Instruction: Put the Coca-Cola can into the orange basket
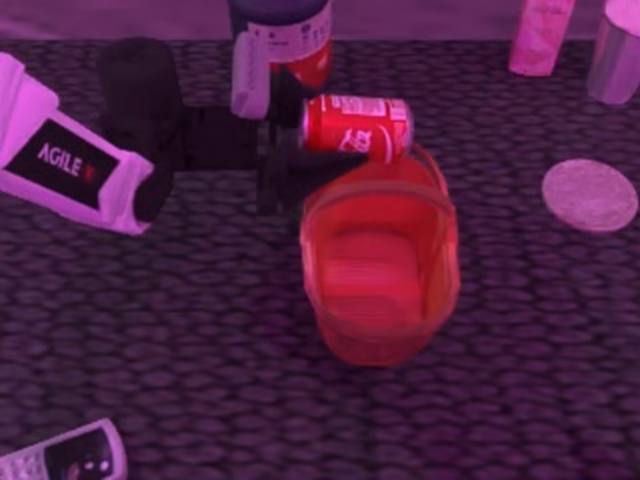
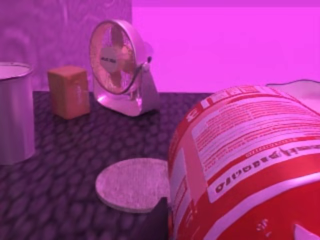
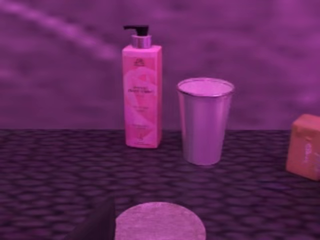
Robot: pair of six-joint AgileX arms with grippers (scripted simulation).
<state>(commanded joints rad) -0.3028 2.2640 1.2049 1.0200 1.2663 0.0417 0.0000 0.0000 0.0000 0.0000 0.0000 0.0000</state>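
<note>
The red Coca-Cola can point(image 1: 357, 127) lies on its side in the air, with my left gripper point(image 1: 318, 138) shut on its left end. It hangs over the far rim of the orange basket point(image 1: 447, 262), just behind the hoop handle point(image 1: 378, 172). In the left wrist view the can point(image 2: 250, 165) fills the near side, beside one dark finger point(image 2: 157, 222). My right arm is outside the top view. Its wrist view shows a single dark finger point(image 3: 97, 222) set well off to one side, with nothing between the jaws.
A large dark bottle point(image 1: 285, 35) stands just behind the can. A pink pump bottle point(image 1: 540, 35), a metal cup point(image 1: 615, 50) and a round coaster point(image 1: 590, 195) sit at the right. A white handset point(image 1: 65, 455) lies front left. A fan point(image 2: 117, 65) and an orange box point(image 2: 70, 90) stand farther off.
</note>
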